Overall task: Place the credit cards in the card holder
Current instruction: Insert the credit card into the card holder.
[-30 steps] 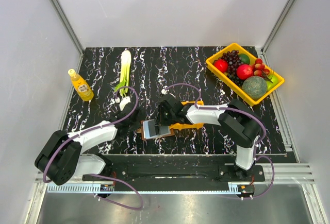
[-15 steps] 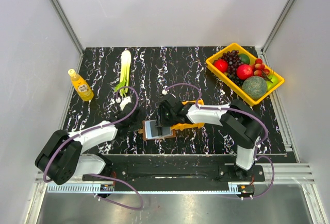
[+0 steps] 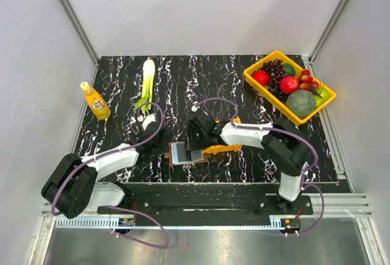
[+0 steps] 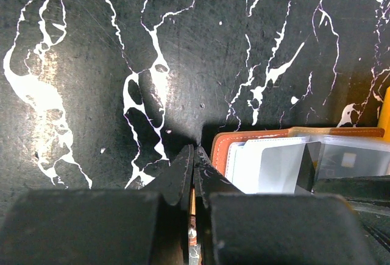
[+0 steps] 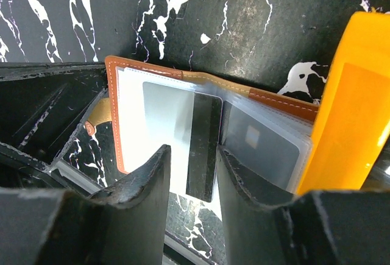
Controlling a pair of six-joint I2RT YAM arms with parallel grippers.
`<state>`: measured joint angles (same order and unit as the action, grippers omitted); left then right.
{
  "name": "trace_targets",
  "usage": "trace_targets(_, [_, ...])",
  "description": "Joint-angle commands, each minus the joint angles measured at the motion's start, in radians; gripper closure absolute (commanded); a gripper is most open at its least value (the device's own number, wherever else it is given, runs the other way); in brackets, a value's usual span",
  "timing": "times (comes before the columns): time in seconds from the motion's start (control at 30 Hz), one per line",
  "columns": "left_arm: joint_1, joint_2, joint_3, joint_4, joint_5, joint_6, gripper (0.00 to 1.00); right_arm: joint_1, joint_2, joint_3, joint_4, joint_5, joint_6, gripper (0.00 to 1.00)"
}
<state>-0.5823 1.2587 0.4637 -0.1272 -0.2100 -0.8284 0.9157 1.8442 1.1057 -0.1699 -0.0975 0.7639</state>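
The brown card holder [image 3: 182, 162] lies open near the table's front edge. A pale grey credit card [image 3: 180, 151] lies on its clear sleeves. In the right wrist view this card [image 5: 166, 119] has a black stripe, and its near end sticks out past the card holder's [image 5: 114, 119] edge. A second card [image 5: 262, 143] sits inside a sleeve. My right gripper [image 5: 192, 155] is open and stands over the striped card. My left gripper [image 4: 194, 152] is shut beside the card holder [image 4: 256, 138], at its left side.
A small orange bin [image 3: 222, 149] lies under my right arm, touching the card holder's right side; it also shows in the right wrist view [image 5: 347, 106]. A yellow fruit tray [image 3: 297, 119] stands at the back right. A juice bottle [image 3: 95, 101] and a leek [image 3: 147, 79] are at the left.
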Motion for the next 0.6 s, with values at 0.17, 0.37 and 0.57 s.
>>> trace_targets(0.17, [-0.007,0.019,-0.036,-0.035,0.046,0.0,1.0,0.011,0.012,0.02,-0.031,0.029,0.018,0.57])
trace_targets(0.37, [-0.005,0.021,-0.04,-0.029,0.054,-0.003,1.0,0.014,0.023,0.02,-0.003,0.001,0.035,0.57])
trace_targets(0.57, [-0.007,0.021,-0.049,-0.009,0.067,-0.011,1.0,0.017,0.033,0.005,0.088,-0.085,0.051,0.57])
